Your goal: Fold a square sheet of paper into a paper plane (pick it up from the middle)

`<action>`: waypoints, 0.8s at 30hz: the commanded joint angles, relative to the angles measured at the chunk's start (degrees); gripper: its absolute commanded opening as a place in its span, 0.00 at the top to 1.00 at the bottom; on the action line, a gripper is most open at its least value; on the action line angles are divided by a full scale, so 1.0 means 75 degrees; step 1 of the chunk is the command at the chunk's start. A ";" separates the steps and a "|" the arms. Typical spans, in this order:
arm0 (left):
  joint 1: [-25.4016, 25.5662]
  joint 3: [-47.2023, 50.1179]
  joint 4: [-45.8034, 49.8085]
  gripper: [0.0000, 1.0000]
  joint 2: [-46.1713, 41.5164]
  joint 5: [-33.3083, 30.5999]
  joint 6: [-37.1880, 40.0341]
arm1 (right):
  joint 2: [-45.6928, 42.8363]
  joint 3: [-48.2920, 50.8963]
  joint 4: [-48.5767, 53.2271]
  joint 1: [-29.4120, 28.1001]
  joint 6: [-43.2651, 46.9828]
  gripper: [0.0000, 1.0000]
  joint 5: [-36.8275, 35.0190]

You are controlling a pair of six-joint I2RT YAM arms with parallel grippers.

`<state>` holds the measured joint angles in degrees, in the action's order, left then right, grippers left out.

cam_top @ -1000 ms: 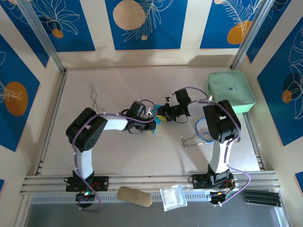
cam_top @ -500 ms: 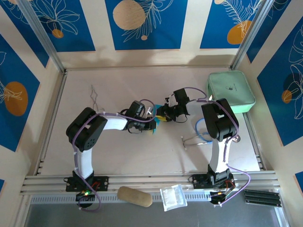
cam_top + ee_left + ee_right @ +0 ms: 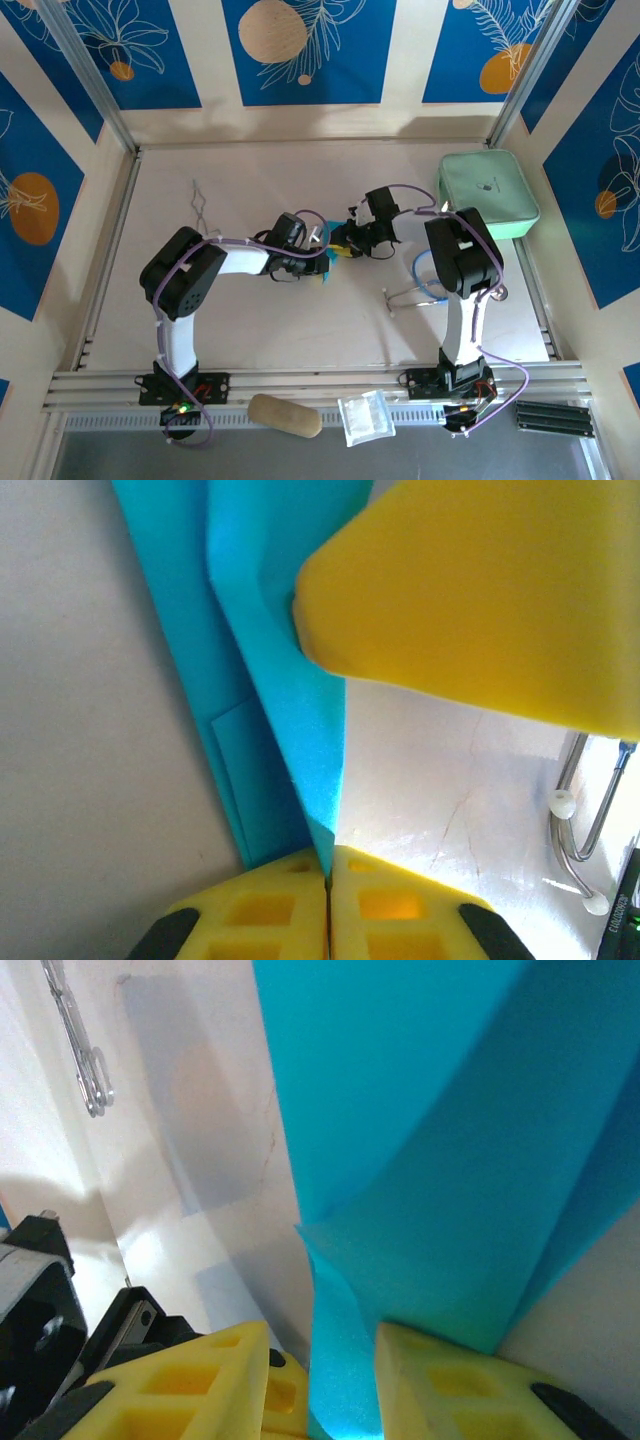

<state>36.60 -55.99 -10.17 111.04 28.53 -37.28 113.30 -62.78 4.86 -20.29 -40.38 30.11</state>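
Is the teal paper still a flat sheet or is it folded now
Folded. The left wrist view shows the teal paper as a narrow creased shape with overlapping layers, its tip pinched in the left gripper; the right gripper straddles another part.

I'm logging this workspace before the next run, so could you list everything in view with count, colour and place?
paper: one, teal-blue, creased, mid-table between the two tools
pouch: one, mint-green, far right of the table
wire item: one, thin grey, far left of centre
metal clip: one, silvery, near the right arm
blue loop: one, beside that clip
tan oval item: one, front ledge
clear plastic bag: one, front ledge, right of the oval
black strips: a few, front right corner
left tool: yellow pads, shut on the paper's edge
right tool: yellow pads, paper between them, jaws part-way apart
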 commanded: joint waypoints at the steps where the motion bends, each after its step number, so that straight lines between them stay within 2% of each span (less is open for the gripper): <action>1: -0.0129 0.0111 0.0531 0.92 0.0323 -0.0113 -0.0035 | -0.0682 0.0444 -0.0135 0.0048 0.0201 0.65 -0.0013; 5: -0.0151 0.0152 0.0433 0.93 0.0371 -0.0112 -0.0034 | -0.0982 0.0796 -0.0296 0.0035 0.0296 0.68 0.0071; 12: -0.0220 0.0249 0.0355 0.94 0.0390 -0.0122 -0.0078 | -0.0598 0.0835 -0.0521 -0.0096 0.0157 0.79 0.0225; 24: -0.0240 0.0318 0.0175 0.94 0.0467 -0.0058 -0.0198 | -0.0074 0.0532 -0.0579 -0.0196 0.0204 0.81 0.0460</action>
<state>35.83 -55.48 -12.01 111.59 30.46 -38.76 111.48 -57.32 0.43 -21.12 -39.20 31.53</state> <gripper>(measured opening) 0.063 0.196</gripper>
